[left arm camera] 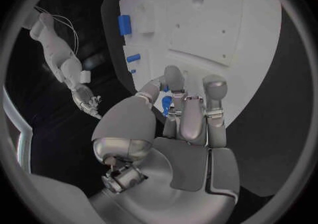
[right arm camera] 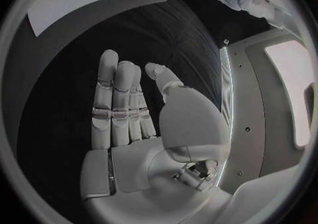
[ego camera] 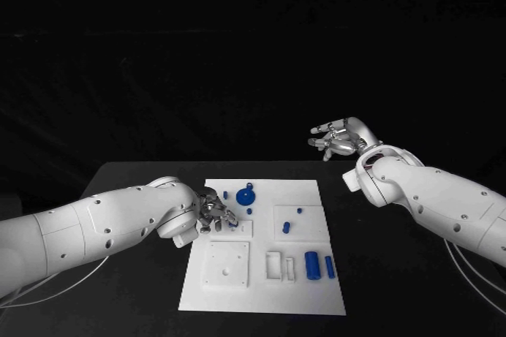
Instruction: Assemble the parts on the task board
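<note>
The black tabletop (ego camera: 137, 178) carries the white board (ego camera: 316, 293), its long axis running away from the robot. The left robot hand (ego camera: 214, 214) pinches a small blue part (left arm camera: 166, 104) over the board's left edge. The right robot hand (ego camera: 338, 139) hovers spread, empty.

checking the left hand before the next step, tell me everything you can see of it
The left hand is silver-grey and metallic-looking, with darker pads, on the end of a white arm. It sits over the left part of the white task board, palm down, beside the round blue part. In the left wrist view its fingers curl in toward the thumb, and a small blue part shows between them, seemingly pinched. Whether the hand touches the board itself cannot be told.
</note>
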Controlling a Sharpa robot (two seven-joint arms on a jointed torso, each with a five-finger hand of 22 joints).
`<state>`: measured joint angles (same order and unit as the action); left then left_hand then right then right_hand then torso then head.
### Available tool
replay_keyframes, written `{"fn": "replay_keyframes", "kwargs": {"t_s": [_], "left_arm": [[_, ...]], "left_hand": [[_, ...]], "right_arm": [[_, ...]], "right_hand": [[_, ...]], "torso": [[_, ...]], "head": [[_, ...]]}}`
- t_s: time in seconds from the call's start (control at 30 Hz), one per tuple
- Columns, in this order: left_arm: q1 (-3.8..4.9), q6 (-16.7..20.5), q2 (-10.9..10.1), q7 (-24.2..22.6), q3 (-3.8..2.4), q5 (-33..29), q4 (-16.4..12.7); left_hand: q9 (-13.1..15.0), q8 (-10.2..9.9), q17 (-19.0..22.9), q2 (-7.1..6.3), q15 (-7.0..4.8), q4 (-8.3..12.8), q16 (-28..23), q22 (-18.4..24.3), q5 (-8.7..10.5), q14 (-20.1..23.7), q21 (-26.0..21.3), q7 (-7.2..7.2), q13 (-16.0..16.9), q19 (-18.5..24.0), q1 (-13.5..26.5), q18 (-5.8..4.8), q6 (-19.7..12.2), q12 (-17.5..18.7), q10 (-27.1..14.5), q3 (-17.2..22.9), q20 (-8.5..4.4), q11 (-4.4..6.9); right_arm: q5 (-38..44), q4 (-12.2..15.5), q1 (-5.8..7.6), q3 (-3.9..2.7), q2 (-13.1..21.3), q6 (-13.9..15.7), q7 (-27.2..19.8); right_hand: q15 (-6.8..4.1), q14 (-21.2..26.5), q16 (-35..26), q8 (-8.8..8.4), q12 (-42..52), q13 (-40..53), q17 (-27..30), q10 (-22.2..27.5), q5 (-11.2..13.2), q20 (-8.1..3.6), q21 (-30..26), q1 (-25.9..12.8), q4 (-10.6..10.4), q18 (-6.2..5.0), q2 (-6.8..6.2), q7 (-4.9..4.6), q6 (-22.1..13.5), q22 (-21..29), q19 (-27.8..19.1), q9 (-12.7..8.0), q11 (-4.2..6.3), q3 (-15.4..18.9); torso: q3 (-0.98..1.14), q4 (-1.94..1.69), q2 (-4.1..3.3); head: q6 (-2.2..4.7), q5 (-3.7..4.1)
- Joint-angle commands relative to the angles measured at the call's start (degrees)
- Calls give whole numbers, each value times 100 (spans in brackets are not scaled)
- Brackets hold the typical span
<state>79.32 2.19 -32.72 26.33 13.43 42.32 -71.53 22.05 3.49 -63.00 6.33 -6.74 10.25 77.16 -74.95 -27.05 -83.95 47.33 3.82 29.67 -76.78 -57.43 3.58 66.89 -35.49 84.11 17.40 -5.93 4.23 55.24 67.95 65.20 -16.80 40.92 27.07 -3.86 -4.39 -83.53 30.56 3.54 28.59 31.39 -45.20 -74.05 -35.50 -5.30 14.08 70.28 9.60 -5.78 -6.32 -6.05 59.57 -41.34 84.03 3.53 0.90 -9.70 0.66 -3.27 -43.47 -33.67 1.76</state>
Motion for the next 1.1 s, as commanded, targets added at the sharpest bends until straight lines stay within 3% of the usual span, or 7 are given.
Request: {"fn": "replay_keyframes", "kwargs": {"t_s": [0.03, 0.23, 0.57, 0.93, 1.1], "left_arm": [[-6, -42, 20, 15, 0, 155, -4], [-11, -57, 36, 48, 11, 200, 26], [-55, -25, 75, 13, 23, 477, 87], [-120, 103, 106, 45, 24, 548, 130], [-147, 143, 103, 57, 24, 557, 143]], "left_hand": [[3465, 29, 38, 55, 29, 31, -22, -307, -21, -12, -17, -596, -20, 13, -24, 91, 907, -19, 250, 21, 38, 41], [3426, 30, 91, 33, 25, 56, 19, -321, -27, -1, -3, -600, -94, 13, -46, 107, 929, -49, 253, 8, 52, 45], [3428, 31, 115, 26, 19, 57, 27, -320, -19, 5, -2, -601, -108, 17, -65, 116, 928, -57, 251, 2, 55, 48], [3441, 30, 151, 21, 21, 41, 32, -312, -4, 9, -24, -598, -121, 32, -87, 125, 919, -55, 247, -8, 67, 45], [3458, 30, 172, 22, 21, 22, 32, -307, 8, 14, -37, -596, -124, 40, -97, 135, 904, -50, 245, -11, 72, 44]], "right_arm": [[-56, -1, 2, -5, -3, -82, -49], [-58, -2, 2, -5, 3, -117, -30], [-58, 12, 2, -5, 3, -153, -6], [-68, 69, 2, -5, 13, -193, 47], [-71, 88, 2, -5, 17, -192, 55]], "right_hand": [[1, -33, -25, 0, 7, -8, -4, -19, -40, -23, 17, -46, -11, 72, 17, -4, 18, 24, 218, 4, 2, 53], [2, -37, -37, 1, 8, -12, -4, -17, -39, -23, 25, -33, -16, 73, 24, -6, 16, 57, 219, 4, 1, 85], [5, -54, -87, 3, 7, -35, 0, -9, -62, -19, 50, 1, -71, 72, 51, -6, -3, 213, 220, 5, -1, 214], [13, -44, -94, 1, 28, -26, -12, 15, 21, -7, 63, 26, -183, 65, 89, -7, -14, 344, 222, 4, -6, 340], [14, -44, -95, 0, 26, -31, -12, 10, 100, -8, 77, 20, -195, 69, 90, -5, -11, 354, 216, 4, -7, 348]], "torso": [[0, -10, 4], [5, -11, 0], [2, -5, -2], [-6, -13, 3], [1, -4, 6]], "head": [[-24, 23], [-55, 0], [-39, -26], [-34, 5], [-35, 9]]}}
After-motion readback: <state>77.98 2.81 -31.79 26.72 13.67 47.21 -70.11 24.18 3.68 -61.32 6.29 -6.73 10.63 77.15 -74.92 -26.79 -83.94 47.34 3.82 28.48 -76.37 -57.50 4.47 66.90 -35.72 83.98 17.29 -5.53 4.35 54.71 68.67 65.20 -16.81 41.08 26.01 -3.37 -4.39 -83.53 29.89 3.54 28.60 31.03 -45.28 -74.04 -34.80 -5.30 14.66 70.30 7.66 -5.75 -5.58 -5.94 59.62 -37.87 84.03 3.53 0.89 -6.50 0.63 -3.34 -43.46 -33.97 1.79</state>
